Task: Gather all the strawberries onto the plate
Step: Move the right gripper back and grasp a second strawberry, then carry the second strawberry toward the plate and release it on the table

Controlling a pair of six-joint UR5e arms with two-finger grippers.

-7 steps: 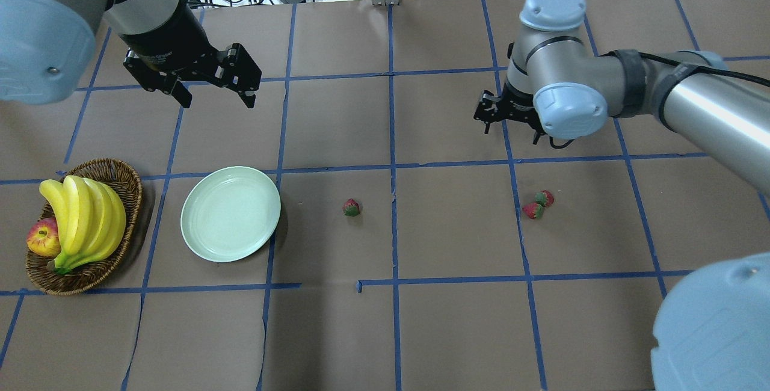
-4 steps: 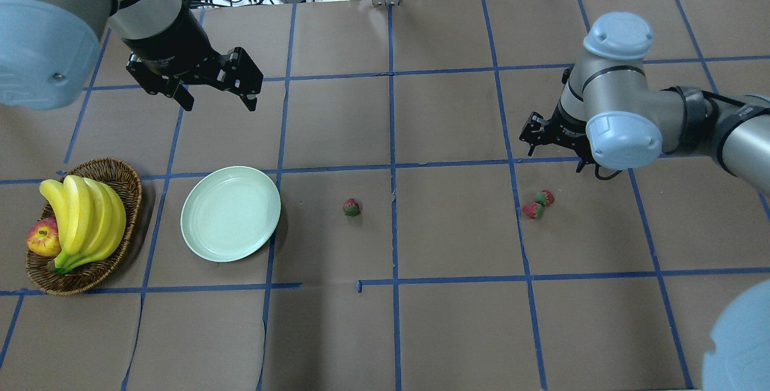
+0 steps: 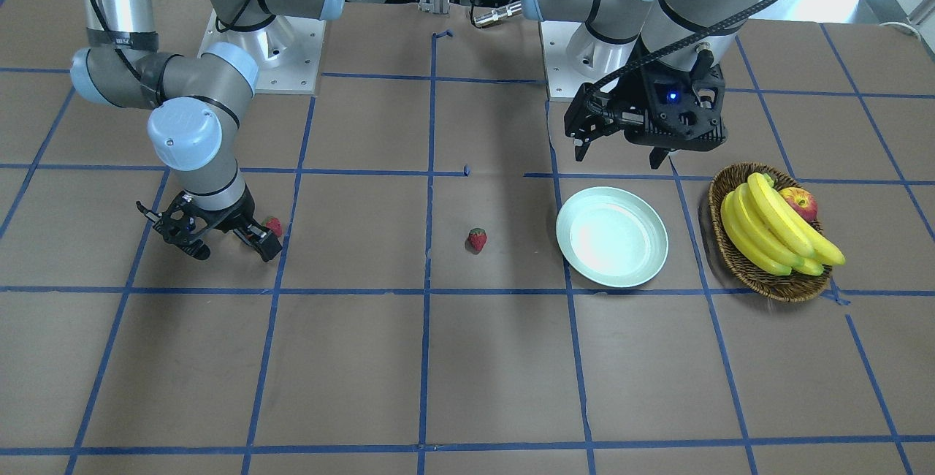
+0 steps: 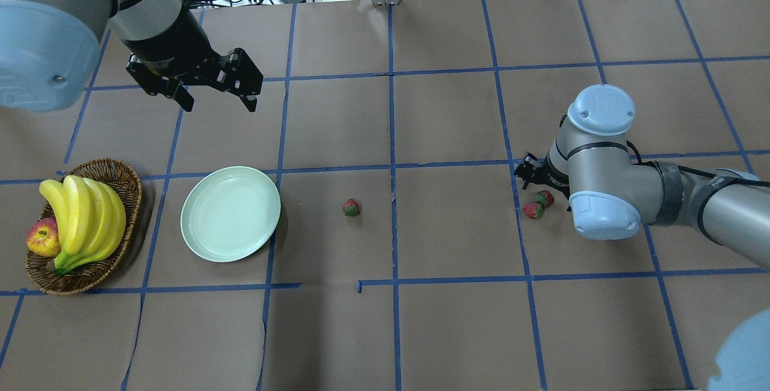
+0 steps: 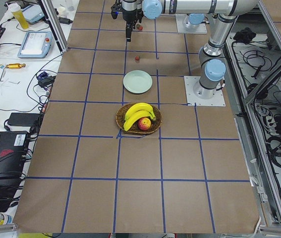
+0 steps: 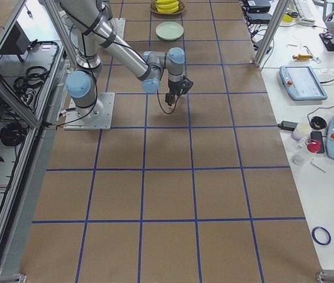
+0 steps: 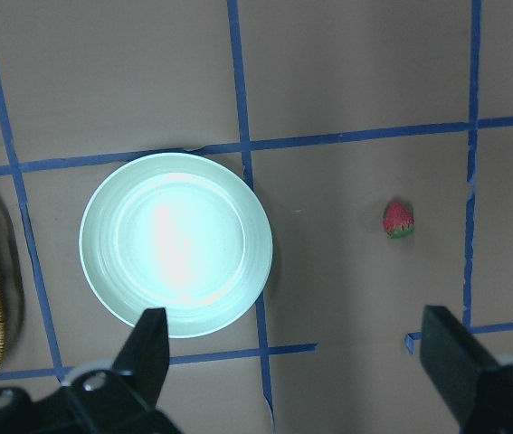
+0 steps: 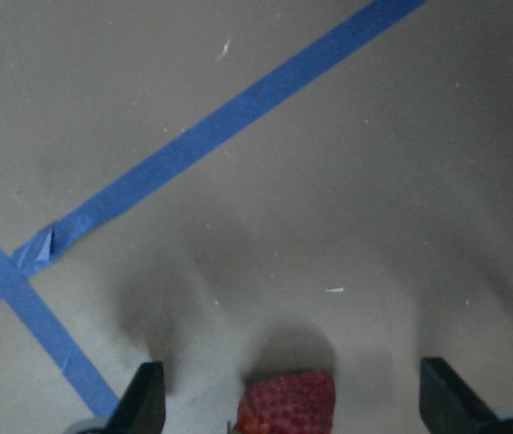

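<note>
Hanging low over the brown paper, right of centre in the overhead view, the right gripper has its two fingers spread wide and grips nothing. In its wrist view the black fingertips sit in the lower corners. The top of one red strawberry pokes up from the bottom edge between them, touched by neither. From overhead, two strawberries lie close together on the paper just below the gripper, beside the arm's pale blue wrist cap. Whether the two touch I cannot tell.

Further left, near the middle of the frame, a third strawberry lies alone, well apart from the pair. The mint-white plate sits further left again, apart from it. All three berries lie on the paper outside the plate.

Up in the upper left of the overhead view, the left gripper hovers well above the table, its fingers wide apart and holding nothing. Its wrist camera looks straight down on the plate and the lone berry.

At the far left edge, a brown wicker basket stands near the plate. It holds a bunch of bananas and a red-yellow apple.
</note>
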